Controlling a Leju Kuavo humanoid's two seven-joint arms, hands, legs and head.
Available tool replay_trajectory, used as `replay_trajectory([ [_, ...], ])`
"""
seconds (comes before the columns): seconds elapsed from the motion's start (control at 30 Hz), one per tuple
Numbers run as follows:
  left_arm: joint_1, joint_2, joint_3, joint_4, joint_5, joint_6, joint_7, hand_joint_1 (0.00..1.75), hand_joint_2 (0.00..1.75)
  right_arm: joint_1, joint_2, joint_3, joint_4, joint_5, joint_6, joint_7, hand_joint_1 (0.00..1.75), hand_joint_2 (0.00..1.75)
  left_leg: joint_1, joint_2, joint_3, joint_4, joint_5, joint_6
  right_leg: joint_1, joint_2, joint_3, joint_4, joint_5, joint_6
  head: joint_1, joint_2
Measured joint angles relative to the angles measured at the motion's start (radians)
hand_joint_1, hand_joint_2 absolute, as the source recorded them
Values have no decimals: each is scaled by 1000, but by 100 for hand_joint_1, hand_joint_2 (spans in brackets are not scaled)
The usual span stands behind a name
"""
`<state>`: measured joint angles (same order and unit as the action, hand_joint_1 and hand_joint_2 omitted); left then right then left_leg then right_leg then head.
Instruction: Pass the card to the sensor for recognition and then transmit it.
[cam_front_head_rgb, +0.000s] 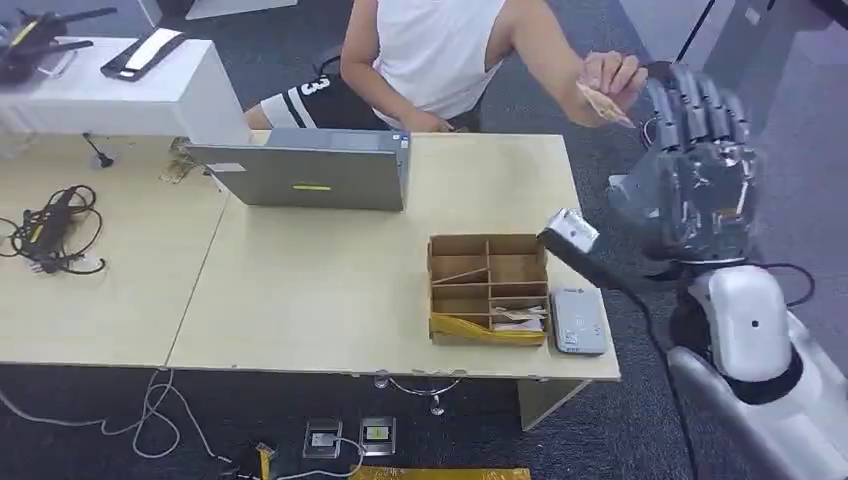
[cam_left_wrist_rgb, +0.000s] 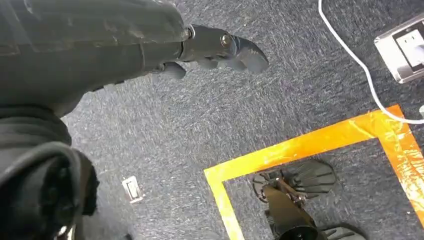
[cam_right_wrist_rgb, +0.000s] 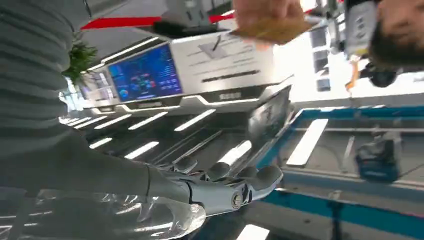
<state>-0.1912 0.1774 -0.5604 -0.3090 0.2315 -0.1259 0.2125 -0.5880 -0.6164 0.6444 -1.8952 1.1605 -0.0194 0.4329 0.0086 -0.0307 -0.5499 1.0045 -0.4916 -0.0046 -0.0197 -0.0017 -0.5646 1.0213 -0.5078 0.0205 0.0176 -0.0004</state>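
Card (cam_front_head_rgb: 603, 103) half hidden in person's hand (cam_front_head_rgb: 612, 76), beside empty right robot hand (cam_front_head_rgb: 700, 150).

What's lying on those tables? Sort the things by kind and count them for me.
Laptop: 1
Cardboard divider box: 1
Card reader beside the box: 1
Bundle of black cable: 1
Total: 4
The card is not counted: a person's hand holds it in the air, near the robot's raised right hand.

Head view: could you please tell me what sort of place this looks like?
Probably an office or demo lab: pale wooden desks on grey carpet, a silver laptop, and a tangled black cable.
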Motion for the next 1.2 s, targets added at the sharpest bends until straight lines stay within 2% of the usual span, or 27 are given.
replay_trajectory([
  [0.17,-3,0,-21,-7,-11,0,7,0,0,-18,54,137,6,28,35,-27,0,175,0,0,0,0,0,0,0,1,-1,0,0,0,0,0],
  [0.23,-3,0,-21,-9,-12,0,7,0,0,-19,69,169,9,30,37,-28,0,175,0,0,0,0,0,0,0,0,-1,0,0,0,0,0],
  [0.63,-6,-3,-24,-15,-33,0,11,0,0,-32,132,255,57,11,44,-28,0,175,0,1,0,0,0,0,0,2,-1,0,0,0,0,0],
  [1.03,-9,-3,-24,-17,-71,0,28,0,0,-63,159,265,141,-41,25,14,0,175,0,1,0,0,0,0,0,2,-1,0,0,0,0,0],
  [1.1,-10,-3,-24,-17,-74,0,29,0,0,-72,161,265,160,-51,24,21,162,175,0,1,1,0,0,0,0,2,-1,0,0,0,0,0],
  [1.13,-10,-3,-24,-17,-76,0,30,0,0,-76,161,264,166,-55,24,22,175,175,0,1,0,0,0,0,0,2,-1,0,0,0,0,0],
  [1.2,-11,-3,-24,-18,-84,0,30,0,0,-87,161,263,187,-66,21,26,175,175,0,1,1,0,0,0,0,2,-1,0,0,0,0,0],
])
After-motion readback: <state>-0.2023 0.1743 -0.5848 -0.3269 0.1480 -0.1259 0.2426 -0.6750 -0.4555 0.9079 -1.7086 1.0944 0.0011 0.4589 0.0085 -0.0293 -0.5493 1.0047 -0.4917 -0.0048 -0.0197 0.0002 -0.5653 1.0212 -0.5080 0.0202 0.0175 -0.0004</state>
